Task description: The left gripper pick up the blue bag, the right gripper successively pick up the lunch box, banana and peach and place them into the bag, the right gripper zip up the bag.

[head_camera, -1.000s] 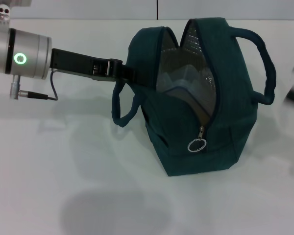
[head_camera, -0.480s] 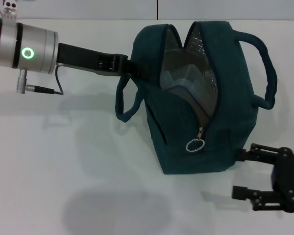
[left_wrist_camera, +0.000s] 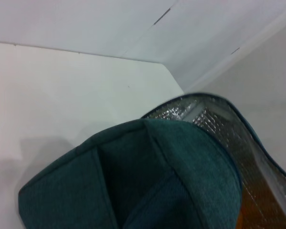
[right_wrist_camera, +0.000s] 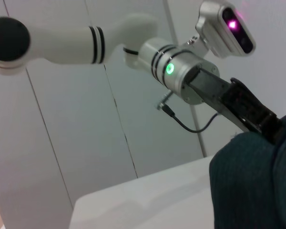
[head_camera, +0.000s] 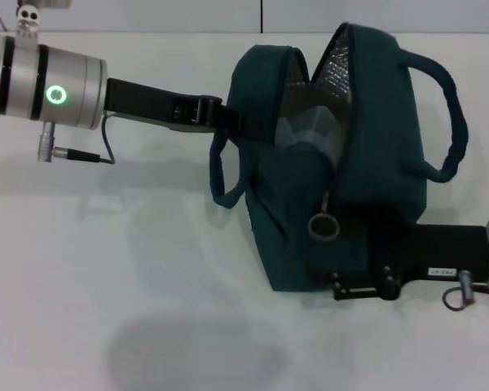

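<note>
The blue bag [head_camera: 375, 163] stands on the white table with its top zipper open and the silver lining showing. My left gripper [head_camera: 228, 120] is shut on the bag's left rim, holding the mouth apart. Inside lies the clear lunch box [head_camera: 306, 130]. Banana and peach are hidden. An orange patch [left_wrist_camera: 239, 218] shows deep in the lining, and I cannot tell what it is. My right gripper [head_camera: 326, 244] reaches in from the right, against the bag's near end by the metal zipper ring [head_camera: 323, 230]. The right wrist view shows bag fabric [right_wrist_camera: 252, 186] and the left gripper [right_wrist_camera: 269, 125].
The white table [head_camera: 106, 285] stretches out to the left and in front of the bag. A loose bag handle [head_camera: 220, 175] hangs under the left gripper, and the other handle [head_camera: 452, 122] arches on the right. A pale panelled wall [right_wrist_camera: 109, 143] stands behind.
The left gripper and the bag have shifted a little to the right. The right arm came in from the lower right to the bag's near end at the zipper ring.
</note>
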